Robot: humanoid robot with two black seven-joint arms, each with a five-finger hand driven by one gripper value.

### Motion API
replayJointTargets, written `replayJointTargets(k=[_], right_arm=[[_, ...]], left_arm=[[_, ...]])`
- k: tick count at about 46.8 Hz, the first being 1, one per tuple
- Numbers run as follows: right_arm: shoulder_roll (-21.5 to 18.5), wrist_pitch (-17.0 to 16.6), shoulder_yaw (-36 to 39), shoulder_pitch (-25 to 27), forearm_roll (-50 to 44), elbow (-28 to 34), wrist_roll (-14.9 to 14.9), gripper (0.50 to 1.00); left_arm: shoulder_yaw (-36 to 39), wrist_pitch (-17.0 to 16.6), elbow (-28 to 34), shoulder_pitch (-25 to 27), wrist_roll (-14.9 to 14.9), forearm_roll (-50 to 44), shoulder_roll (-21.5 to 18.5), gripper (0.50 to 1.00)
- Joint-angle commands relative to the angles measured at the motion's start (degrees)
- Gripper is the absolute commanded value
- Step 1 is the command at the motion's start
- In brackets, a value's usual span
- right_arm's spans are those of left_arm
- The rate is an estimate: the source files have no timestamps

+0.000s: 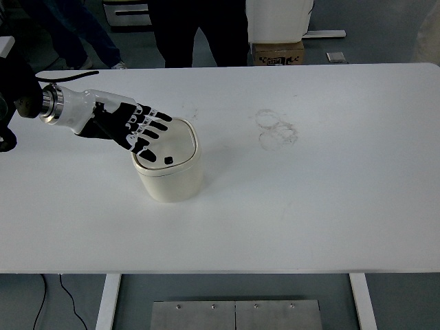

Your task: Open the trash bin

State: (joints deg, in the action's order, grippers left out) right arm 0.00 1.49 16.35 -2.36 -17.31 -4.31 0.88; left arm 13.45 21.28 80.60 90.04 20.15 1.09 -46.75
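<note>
My left hand (130, 124) reaches in from the left edge with its 5 fingers (157, 126) spread flat and holding nothing, hovering over the left rear part of the trash bin (168, 165); I cannot tell whether the fingertips touch the lid (170, 144). The bin is a small cream tub with a rounded-square lid, standing upright on the white table (309, 206), left of the table's middle and somewhat nearer the far edge than the near one. The lid looks seated on the rim all around, with 1 small dark square mark (168, 160) near its front. I can read no brand or label on the bin. Beyond the far edge a cardboard box (278, 53) on the floor carries dark print, too small for me to read. Faint ring-shaped smudges (275, 129) mark the tabletop to the right of the bin, well apart from it. Around the bin the surface is open on the right and toward the near edge, and a wide band of bare table lies in front of it. At the top, the legs of 2 people (199, 31) stand just behind the far edge, close to the bin's side of the table.
</note>
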Motion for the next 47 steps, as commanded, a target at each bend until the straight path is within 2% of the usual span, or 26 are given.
replayJointTargets(k=[1,14,33,39,47], right_arm=[[0.0,0.0,0.0,0.0,0.0,0.0,0.0,0.991],[0.0,0.0,0.0,0.0,0.0,0.0,0.0,0.989],[0.0,0.0,0.0,0.0,0.0,0.0,0.0,0.991],[0.0,0.0,0.0,0.1,0.0,0.0,0.0,0.991],[0.0,0.0,0.0,0.0,0.0,0.0,0.0,0.989]], left_arm=[[0.0,0.0,-0.1,0.1,0.0,0.0,0.0,1.0],[0.0,-0.3,-0.1,-0.7,-0.2,-0.1,0.6,1.0],[-0.1,-0.1,0.0,1.2,-0.1,-0.7,0.8,1.0],[-0.1,-0.3,0.1,1.3,0.4,-0.6,2.3,1.0],[0.0,-0.3,0.1,1.8,0.8,-0.6,2.4,1.0]])
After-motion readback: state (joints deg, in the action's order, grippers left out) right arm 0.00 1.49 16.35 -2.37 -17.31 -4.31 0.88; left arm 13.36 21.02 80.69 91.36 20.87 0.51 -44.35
